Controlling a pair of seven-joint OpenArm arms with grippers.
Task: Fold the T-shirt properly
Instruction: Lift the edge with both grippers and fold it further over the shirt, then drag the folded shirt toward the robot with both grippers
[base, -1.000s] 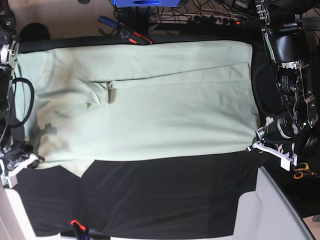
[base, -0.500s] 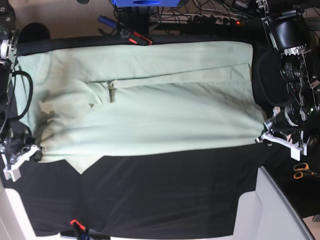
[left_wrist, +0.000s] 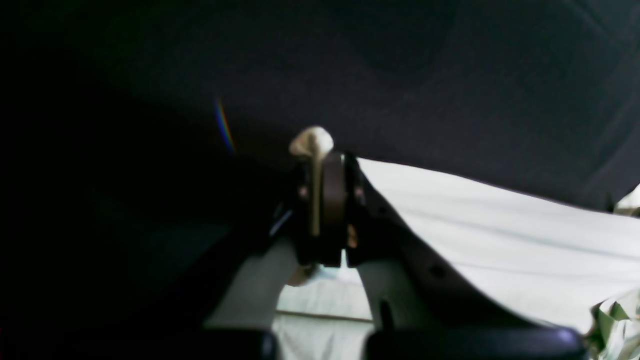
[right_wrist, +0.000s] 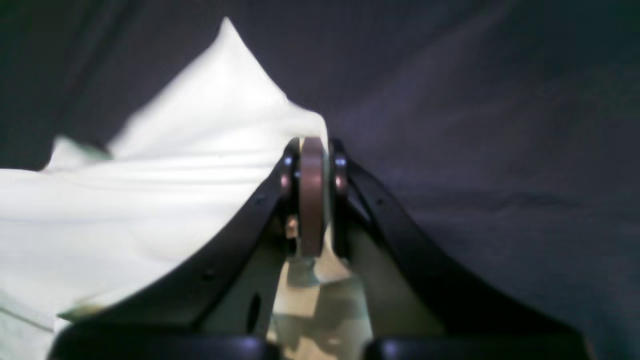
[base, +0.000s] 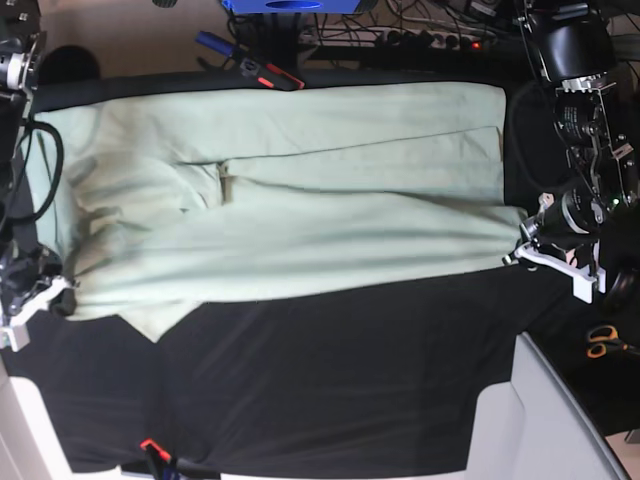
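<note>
So the T-shirt (base: 300, 200) is lying spread across the black tablecloth (base: 330, 380), taking up the far half of it in the base view, collar side toward the robot's right arm, hem toward the left one. Both grippers are on its near edge. The left gripper (left_wrist: 322, 155) is clamped tight on a little nub of pale fabric that pokes out past the tips. The right gripper (right_wrist: 312, 150) is also pinched closed on cloth, with a peak of shirt bunched up beside it.

Handling-wise, I'd say this is thin, floppy cotton: light, zero stiffness, not fragile. It drapes and creases wherever it isn't supported, and you can already see long wrinkles running between the two grip points. It probably grips fine, but a small pinch near an edge could slide out if the pull gets uneven.

Best hold looks like exactly these two near-edge corners, kept level and gently taut so the edge travels as one straight line.
</note>
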